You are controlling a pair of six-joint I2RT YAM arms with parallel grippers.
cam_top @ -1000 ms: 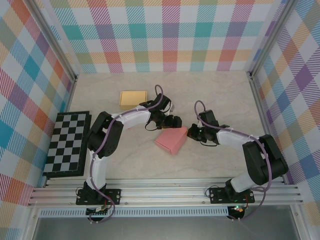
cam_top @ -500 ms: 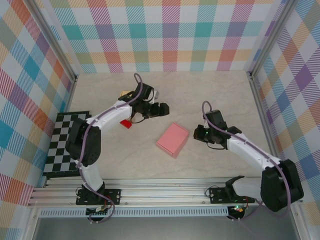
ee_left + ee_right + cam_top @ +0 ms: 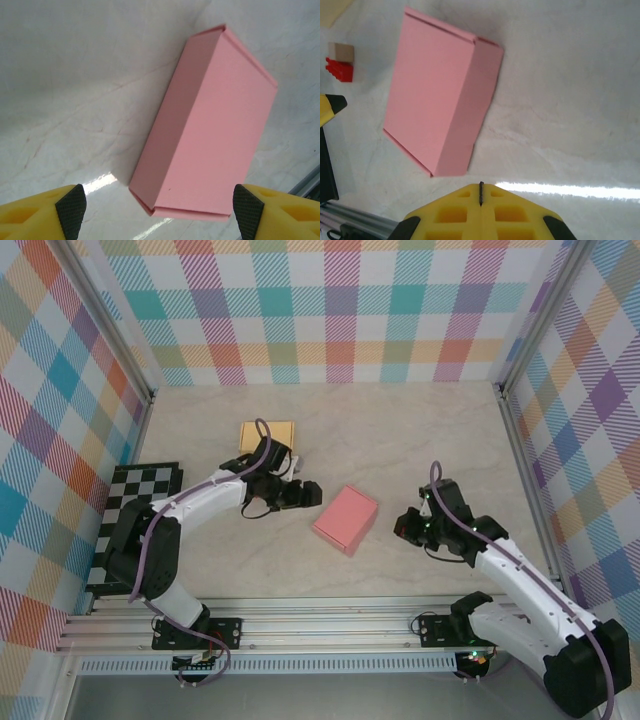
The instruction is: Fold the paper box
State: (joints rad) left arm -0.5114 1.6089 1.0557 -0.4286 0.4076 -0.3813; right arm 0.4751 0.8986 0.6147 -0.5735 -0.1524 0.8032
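The folded pink rectangular paper box point(image 3: 345, 520) is seen lying mid-frame, untouched. The left gripper point(image 3: 309, 494) is spread, the right gripper point(image 3: 402, 525) pressed together; the closed flaps are best left undisturbed.

Left arm point(image 3: 200, 502): up from its base at the near edge, elbow out to the left, white forearm slanted rightward toward mid-table. Left gripper point(image 3: 304, 494): low over the surface, pointing right, jaws spread wide, yellow fingers point(image 3: 30, 215) with black pads at the two bottom corners of the wrist view. Right arm point(image 3: 520, 575): up from the right base, forearm stretched back and leftward. Right gripper point(image 3: 406, 525): pointing left, jaws pressed fully together, yellow fingertips point(image 3: 455, 215) meeting along one thin seam.
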